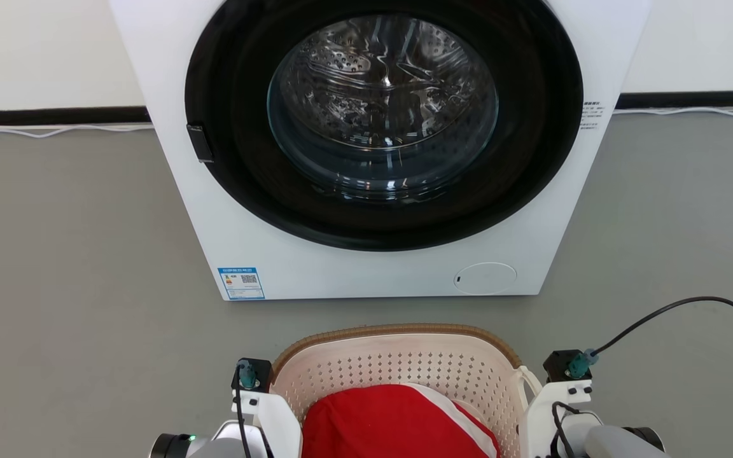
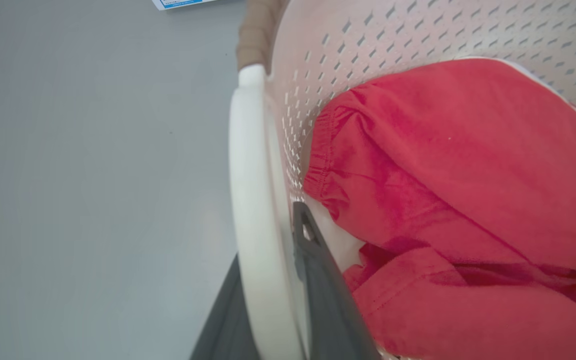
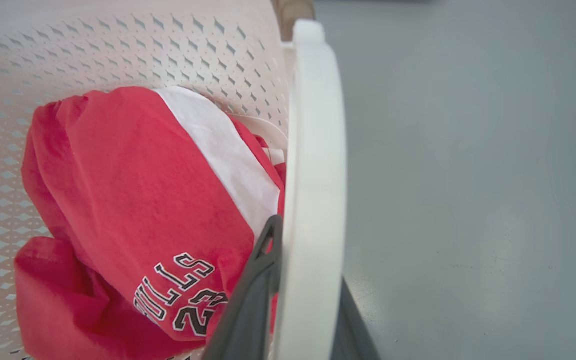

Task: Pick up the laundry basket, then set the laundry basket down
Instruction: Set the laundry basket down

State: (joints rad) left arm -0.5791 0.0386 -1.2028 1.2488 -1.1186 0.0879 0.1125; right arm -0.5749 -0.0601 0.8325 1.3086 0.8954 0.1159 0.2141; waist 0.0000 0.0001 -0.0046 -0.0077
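So the laundry basket [image 1: 398, 331] sits at the bottom centre of the head view, just below the white washing machine [image 1: 341, 273] that takes up the upper middle; cream perforated walls, brown woven-look rim, and a red jersey [image 1: 392, 420] with a white stripe bundled inside it; can't tell from any view whether the basket is resting on the grey floor [image 1: 55, 254] or hanging a bit above it. In the left wrist view the left gripper [image 2: 268, 235] comes up from the bottom centre with one dark finger on each side of the white loop handle [image 2: 248, 200], pinched narrow onto it; the inner finger is tucked between the handle and the jersey. Same deal in the right wrist view; the right gripper [image 3: 308, 250] is clamped onto the other white handle [image 3: 313, 150], one finger inside the basket next to the jersey's black "23" lettering, the other on the floor side. A blue sticker [image 1: 241, 283] sits at the machine's lower left corner; a black cable [image 1: 691, 302] loops across the right edge of the head view.
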